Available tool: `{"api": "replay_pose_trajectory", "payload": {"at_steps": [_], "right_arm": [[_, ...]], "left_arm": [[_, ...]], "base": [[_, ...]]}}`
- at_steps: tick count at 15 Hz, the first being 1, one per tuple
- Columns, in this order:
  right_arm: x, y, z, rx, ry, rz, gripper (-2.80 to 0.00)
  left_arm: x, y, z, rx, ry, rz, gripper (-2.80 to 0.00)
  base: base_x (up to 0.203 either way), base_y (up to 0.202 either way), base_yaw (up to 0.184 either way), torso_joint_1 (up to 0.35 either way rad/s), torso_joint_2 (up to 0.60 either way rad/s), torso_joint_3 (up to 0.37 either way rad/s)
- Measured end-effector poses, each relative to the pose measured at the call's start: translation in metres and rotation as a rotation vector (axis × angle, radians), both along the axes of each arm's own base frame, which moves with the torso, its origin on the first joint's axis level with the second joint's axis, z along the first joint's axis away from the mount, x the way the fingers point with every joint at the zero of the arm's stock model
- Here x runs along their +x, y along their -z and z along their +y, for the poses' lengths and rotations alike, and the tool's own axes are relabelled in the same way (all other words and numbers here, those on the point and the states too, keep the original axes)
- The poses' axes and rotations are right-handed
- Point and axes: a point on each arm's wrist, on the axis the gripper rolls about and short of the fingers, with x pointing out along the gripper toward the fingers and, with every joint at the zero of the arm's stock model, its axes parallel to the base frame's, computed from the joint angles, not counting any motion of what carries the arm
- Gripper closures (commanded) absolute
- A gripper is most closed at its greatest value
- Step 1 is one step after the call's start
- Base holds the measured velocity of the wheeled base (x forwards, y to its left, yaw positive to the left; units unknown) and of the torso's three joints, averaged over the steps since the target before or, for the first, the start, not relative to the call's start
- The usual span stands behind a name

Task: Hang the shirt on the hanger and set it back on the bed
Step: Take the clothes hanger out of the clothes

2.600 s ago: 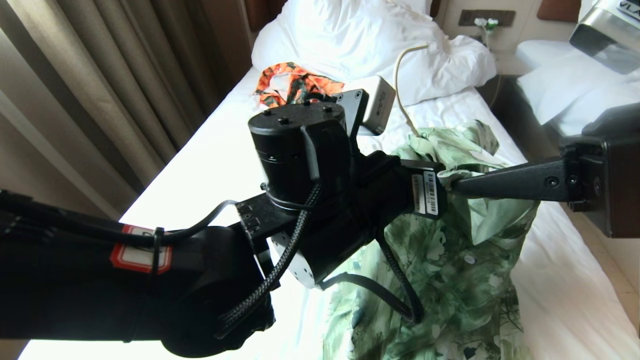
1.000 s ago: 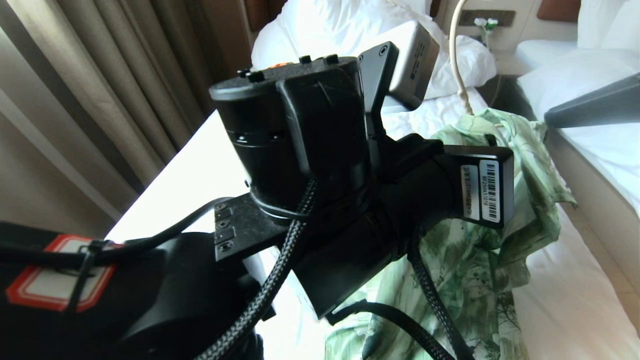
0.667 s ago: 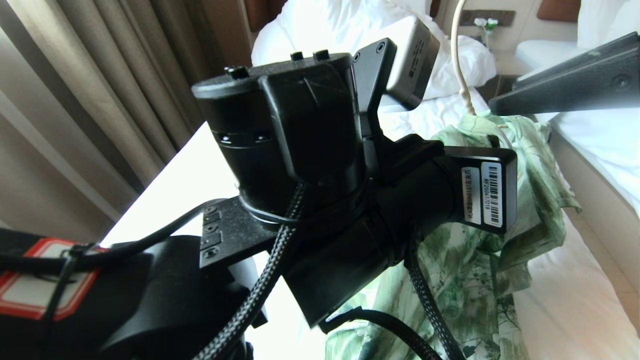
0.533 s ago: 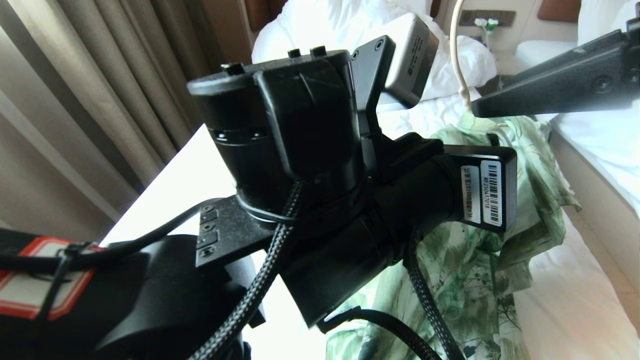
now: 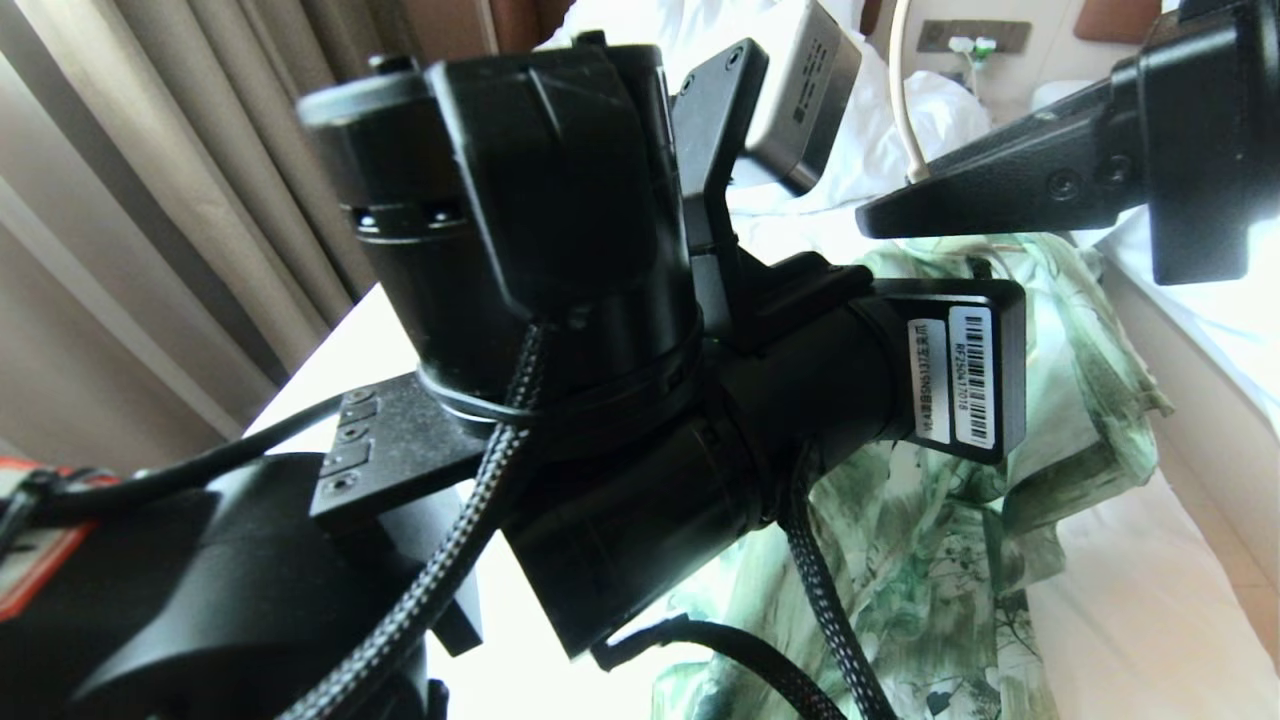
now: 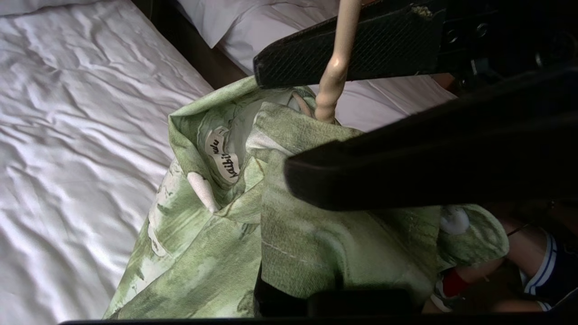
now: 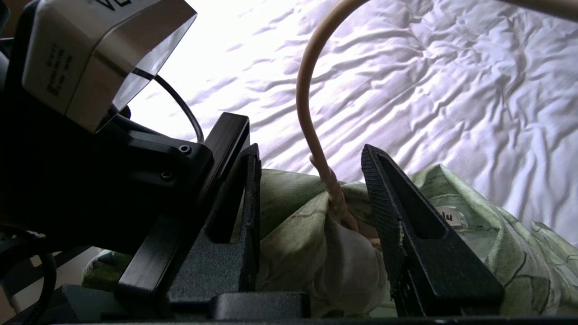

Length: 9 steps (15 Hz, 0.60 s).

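Partly hidden cursive on shirt (image 6: 289,234) neck label (image 6: 222,154); barcode sticker (image 5: 970,375) on left wrist, digits small but readable.

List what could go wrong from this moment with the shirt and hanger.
1. The right gripper stands open around the hanger neck with gaps on both sides; closing could pinch the shirt collar instead of the hanger.
2. The left gripper is shut on the shirt at the shoulder; if it lets go early, shirt and hanger could drop in a heap on the bed.
3. Both grippers crowd the collar and might collide.
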Motion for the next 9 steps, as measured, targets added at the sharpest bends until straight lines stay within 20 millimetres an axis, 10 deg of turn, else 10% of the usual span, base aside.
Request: {"api": "replay_pose_trajectory", "payload": {"at_steps": [6,7,9], "right_arm": [[0.007,0.004,0.013,-0.005,0.040,-0.027,0.00],[0.007,0.004,0.014,0.000,0.049,-0.036,0.00],[0.009,0.003,0.016,0.013,0.065,-0.053,0.00]], "left_arm": [[-0.002,-0.003,0.006,-0.009,0.002,0.000,0.00],[-0.002,-0.003,0.007,-0.012,0.001,-0.001,-2.80],[-0.003,-0.001,0.007,-0.008,0.004,0.000,-2.80]], "base": [[0.000,0.000,0.000,0.000,0.00,0.000],[0.000,0.000,0.000,0.000,0.00,0.000],[0.000,0.000,0.000,0.000,0.00,0.000]]}}
